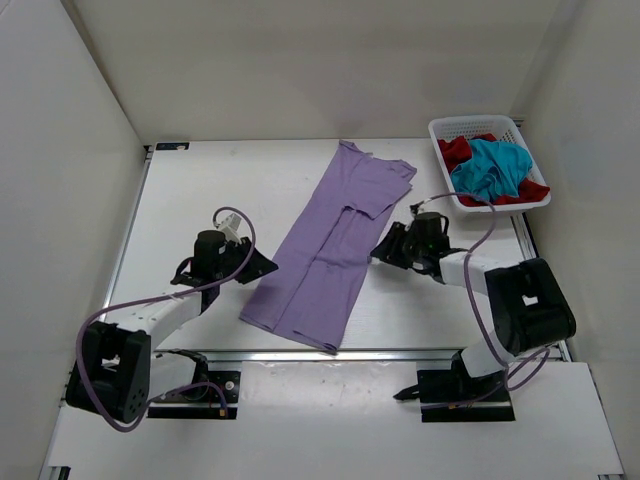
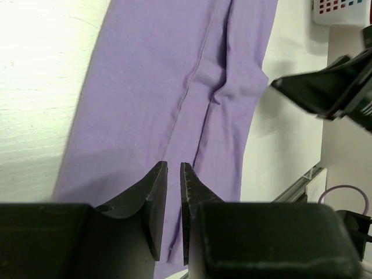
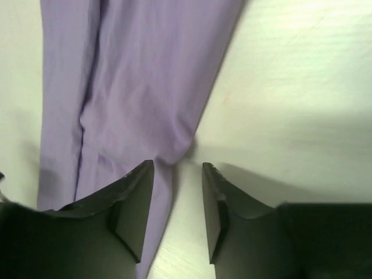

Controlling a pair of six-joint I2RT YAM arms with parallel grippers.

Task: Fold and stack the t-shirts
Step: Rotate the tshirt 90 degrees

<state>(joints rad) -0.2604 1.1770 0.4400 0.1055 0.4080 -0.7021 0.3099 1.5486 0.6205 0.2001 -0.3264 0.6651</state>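
The lavender t-shirt (image 1: 330,240) lies flat on the white table, folded lengthwise into a long narrow strip running from the far middle to the near edge. It also shows in the left wrist view (image 2: 163,87) and the right wrist view (image 3: 133,70). My left gripper (image 1: 266,268) (image 2: 174,165) is low at the strip's left edge, its jaws almost together and holding nothing. My right gripper (image 1: 379,250) (image 3: 178,165) is open and empty, low over the strip's right edge at a small bulge. The deep red t-shirt (image 1: 455,150) and the teal t-shirt (image 1: 490,168) lie bunched in the basket.
The white lattice basket (image 1: 475,122) stands at the table's far right corner. White walls enclose the table on the left, back and right. A metal rail (image 1: 400,353) runs along the near edge. Bare tabletop (image 1: 200,190) lies left of the shirt.
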